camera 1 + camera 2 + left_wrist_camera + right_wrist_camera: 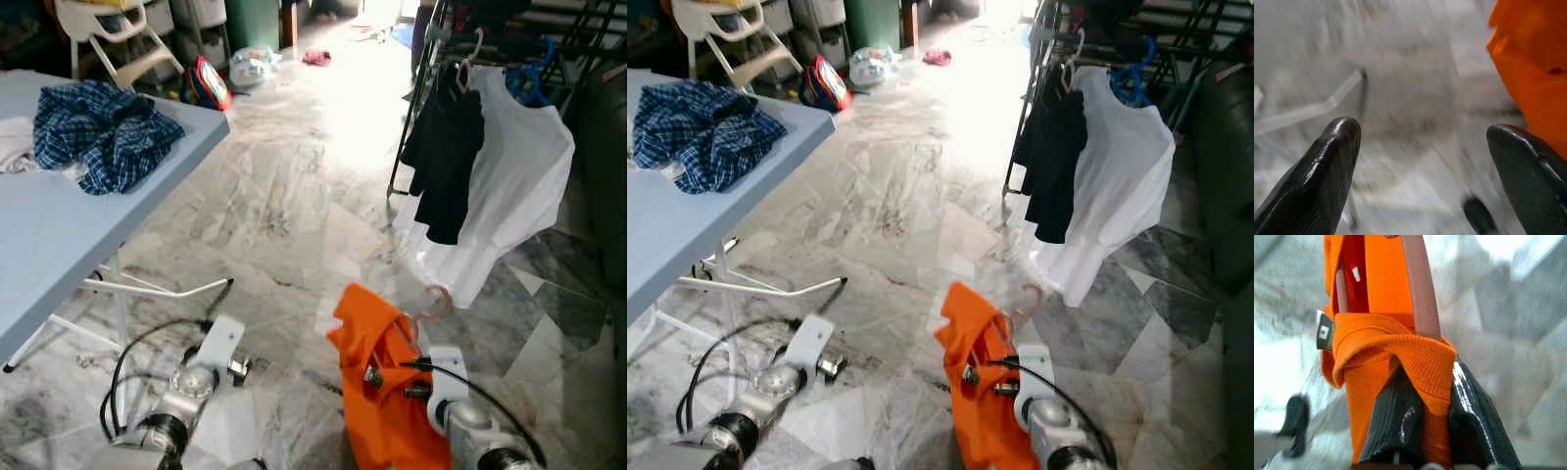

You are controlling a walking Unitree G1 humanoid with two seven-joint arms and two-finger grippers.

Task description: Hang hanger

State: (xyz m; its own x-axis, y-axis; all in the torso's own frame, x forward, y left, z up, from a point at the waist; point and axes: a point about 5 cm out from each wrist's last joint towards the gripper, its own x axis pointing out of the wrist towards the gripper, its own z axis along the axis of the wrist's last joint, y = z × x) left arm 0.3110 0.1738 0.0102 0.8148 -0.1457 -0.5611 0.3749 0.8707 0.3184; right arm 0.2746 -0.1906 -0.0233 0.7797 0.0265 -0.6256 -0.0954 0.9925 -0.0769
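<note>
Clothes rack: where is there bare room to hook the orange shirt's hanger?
On the clothes rack, the rail left of the black shirt looks bare. Right of it is crowded: the white shirt and blue hangers. The right gripper holds the orange shirt on its pink hanger.

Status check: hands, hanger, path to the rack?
Right hand shut on orange shirt with pink hanger. Left hand open, idle. Rack ahead, not reached; bare floor between.

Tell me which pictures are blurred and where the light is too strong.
Left wrist view: floor smeared by motion blur, fingers sharp. Right wrist view: orange shirt sharp, background soft. Both eye views: glare from the far doorway washes out the marble floor; the clothes rack is partly backlit.
</note>
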